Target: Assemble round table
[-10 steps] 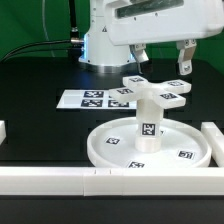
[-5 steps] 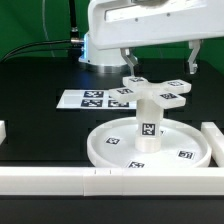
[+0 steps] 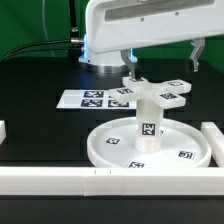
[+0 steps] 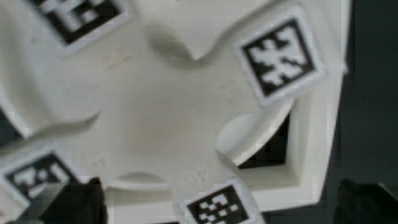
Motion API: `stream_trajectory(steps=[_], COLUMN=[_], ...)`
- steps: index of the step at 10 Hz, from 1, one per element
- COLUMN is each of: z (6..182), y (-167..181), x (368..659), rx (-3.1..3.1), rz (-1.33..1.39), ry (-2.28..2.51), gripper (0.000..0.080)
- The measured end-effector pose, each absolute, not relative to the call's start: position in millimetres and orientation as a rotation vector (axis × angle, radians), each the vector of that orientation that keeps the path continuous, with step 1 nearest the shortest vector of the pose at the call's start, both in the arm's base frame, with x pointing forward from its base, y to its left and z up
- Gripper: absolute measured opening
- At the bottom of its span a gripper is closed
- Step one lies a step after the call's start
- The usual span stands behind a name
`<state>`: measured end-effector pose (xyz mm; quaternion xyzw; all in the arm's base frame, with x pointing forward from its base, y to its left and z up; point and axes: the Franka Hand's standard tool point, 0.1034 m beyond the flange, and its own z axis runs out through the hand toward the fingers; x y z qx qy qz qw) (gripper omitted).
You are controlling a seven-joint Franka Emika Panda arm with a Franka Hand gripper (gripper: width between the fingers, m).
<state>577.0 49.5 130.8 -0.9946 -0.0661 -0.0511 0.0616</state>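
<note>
The large white round disc (image 3: 112, 152) lies on the black table. The short cylindrical leg (image 3: 147, 122) stands upright in the disc's centre. The cross-shaped foot (image 3: 166, 93) sits on top of the leg. My gripper (image 3: 162, 60) is open just above the foot, one finger on each side, and holds nothing. In the wrist view the foot (image 4: 169, 110) and its tags fill the picture. My gripper (image 4: 217, 205) shows there only as two dark fingertips (image 4: 71, 200) at the edge, spread wide apart.
The marker board (image 3: 98, 98) lies behind the disc towards the exterior view's left. White border blocks run along the front (image 3: 60, 180) and at the exterior view's right (image 3: 212, 135). The robot base stands at the back.
The fingers have stayed wide apart above the foot. The gripper has turned in place. The disc, leg and foot have not moved.
</note>
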Motion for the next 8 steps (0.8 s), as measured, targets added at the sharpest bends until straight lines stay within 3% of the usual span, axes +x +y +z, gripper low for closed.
stream_trajectory(steps=[4, 8], z=[130.9, 130.3], y=[52.2, 48.9], x=[576.5, 577.0], rx=[-2.950, -2.822], rz=[-0.134, -0.135], ry=[-0.911, -1.276], gripper=[0.0649, 0.0649])
